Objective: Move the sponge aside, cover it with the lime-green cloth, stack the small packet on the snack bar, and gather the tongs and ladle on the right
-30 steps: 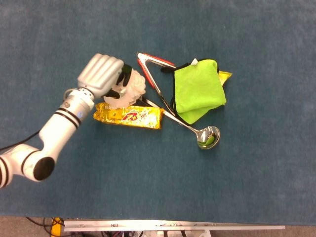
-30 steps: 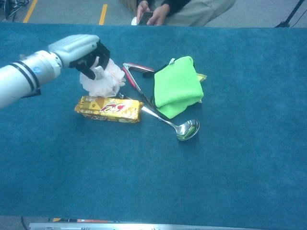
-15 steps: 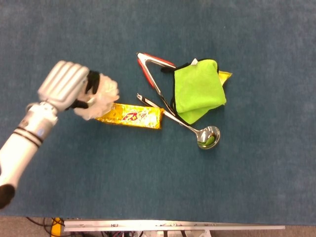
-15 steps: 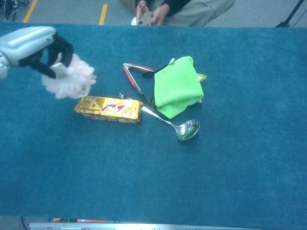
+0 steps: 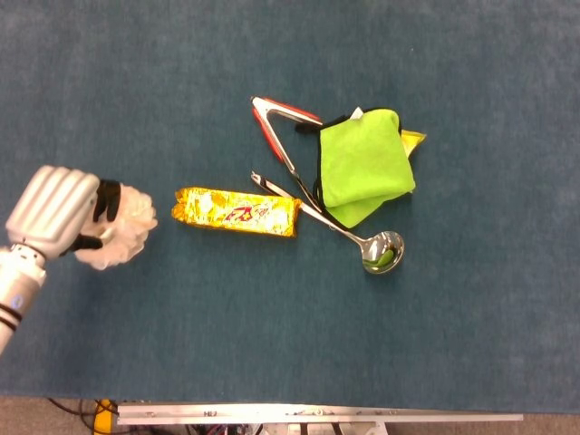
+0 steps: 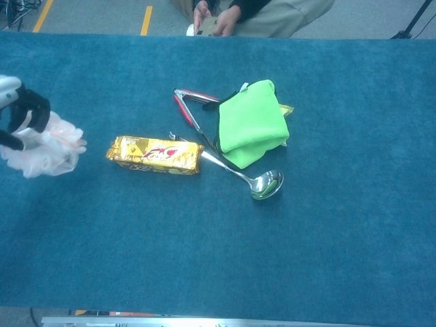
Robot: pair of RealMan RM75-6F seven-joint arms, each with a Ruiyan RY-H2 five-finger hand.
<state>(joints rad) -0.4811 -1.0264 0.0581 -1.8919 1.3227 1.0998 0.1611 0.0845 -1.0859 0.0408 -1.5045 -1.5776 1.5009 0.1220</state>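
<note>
The left robot hand (image 5: 53,211) has its fingers curled around the fluffy white sponge (image 5: 122,228) at the far left of the blue desk (image 5: 272,344). The gold snack bar (image 5: 238,210) lies apart to its right. Past that, the tongs (image 5: 276,136) poke out from under the lime-green cloth (image 5: 362,168), and the ladle lies beside it. A yellow packet (image 5: 413,139) peeks from behind the cloth. Only the chest view shows a person (image 6: 235,13) beyond the far edge.

The bench (image 5: 471,344) is dark teal. The cloth (image 5: 362,168) is lime green, the snack bar (image 5: 237,211) gold with red lettering, the sponge (image 5: 122,228) pale pinkish white, the tongs (image 5: 276,127) silver with red grips, the ladle (image 5: 367,245) shiny silver.
</note>
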